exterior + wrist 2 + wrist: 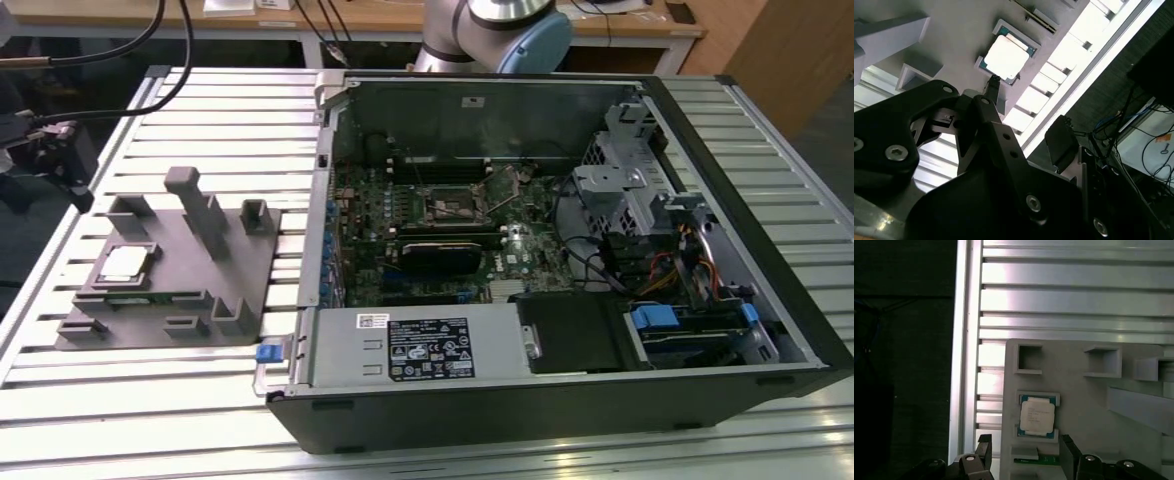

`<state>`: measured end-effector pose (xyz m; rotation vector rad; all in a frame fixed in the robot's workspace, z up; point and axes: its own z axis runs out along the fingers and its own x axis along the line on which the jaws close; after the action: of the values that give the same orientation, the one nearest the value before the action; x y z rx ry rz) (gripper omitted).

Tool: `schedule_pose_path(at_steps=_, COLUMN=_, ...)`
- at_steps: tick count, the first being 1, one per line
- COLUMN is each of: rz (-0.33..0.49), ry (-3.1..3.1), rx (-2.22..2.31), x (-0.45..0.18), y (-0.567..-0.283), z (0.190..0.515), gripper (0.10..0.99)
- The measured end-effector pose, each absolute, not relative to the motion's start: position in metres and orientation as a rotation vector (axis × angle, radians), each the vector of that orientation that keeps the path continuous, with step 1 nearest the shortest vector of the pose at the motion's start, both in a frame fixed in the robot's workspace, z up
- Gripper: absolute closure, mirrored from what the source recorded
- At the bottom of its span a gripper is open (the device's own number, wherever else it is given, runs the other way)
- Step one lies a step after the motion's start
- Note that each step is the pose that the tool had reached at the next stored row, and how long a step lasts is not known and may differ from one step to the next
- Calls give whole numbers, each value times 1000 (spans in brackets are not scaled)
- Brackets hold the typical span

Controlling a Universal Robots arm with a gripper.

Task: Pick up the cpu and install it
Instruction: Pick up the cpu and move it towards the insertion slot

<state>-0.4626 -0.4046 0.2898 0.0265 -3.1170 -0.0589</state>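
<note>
I'm watching the cpu [1037, 415] sitting flat, pale metal top up, in a shallow square pocket of the grey fixture [174, 285]. The pocket is on the side of the fixture away from the computer case [561, 400]. The gripper [1025, 444] is hovering over the fixture by that pocket with its fingers [985, 452] spread wide and gripping nothing. In both wrist views the cpu is lying clear of the fingertips, with no contact showing. One dark fingertip is pointing at the pocket's rim in the second wrist view, close to it but apart.

A thin green board strip [1036, 460] is lying in a fixture slot just beside the cpu pocket. Upright grey blocks are standing on the fixture between the cpu and the case. The fixture is resting on the slatted metal counter [160, 400], and the case is lying open on the same counter on the exterior view's right of the fixture. The dark square socket [441, 208] on the board inside the case is sitting uncovered, well apart from the fixture.
</note>
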Motion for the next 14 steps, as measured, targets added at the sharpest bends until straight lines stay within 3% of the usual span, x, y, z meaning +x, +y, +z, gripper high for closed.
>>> schedule_pose_path(at_steps=14, rz=-59, ry=-3117, rx=34, x=-462, y=-405, z=285, gripper=439)
